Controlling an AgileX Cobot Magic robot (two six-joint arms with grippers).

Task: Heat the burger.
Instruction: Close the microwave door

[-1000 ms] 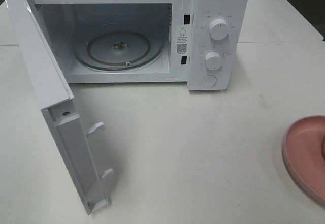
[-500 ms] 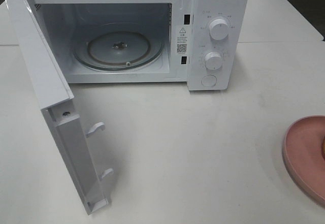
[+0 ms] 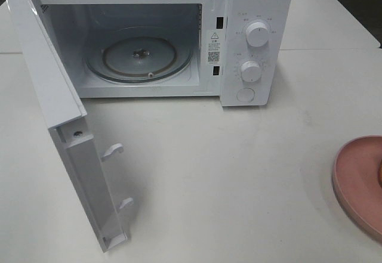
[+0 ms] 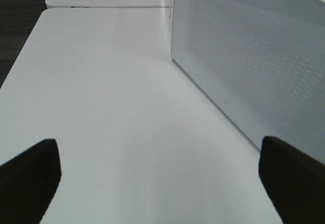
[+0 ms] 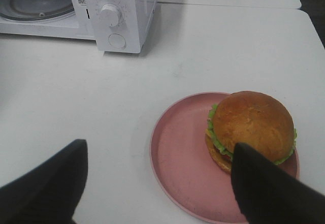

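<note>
The burger [image 5: 251, 125], with a glossy brown bun, green lettuce and cheese, sits on a pink plate [image 5: 183, 163]. In the high view only a sliver of it shows at the right edge on the plate [image 3: 357, 182]. My right gripper [image 5: 157, 193] is open and empty, hovering above the table with its fingers on either side of the plate's near rim. My left gripper [image 4: 160, 176] is open and empty above bare table beside the microwave's open door [image 4: 249, 56]. Neither arm shows in the high view.
The white microwave [image 3: 250, 42] stands at the back with its door [image 3: 59, 126] swung wide open toward the front left. Its glass turntable [image 3: 140, 57] is bare. The microwave's knobs [image 5: 110, 14] show in the right wrist view.
</note>
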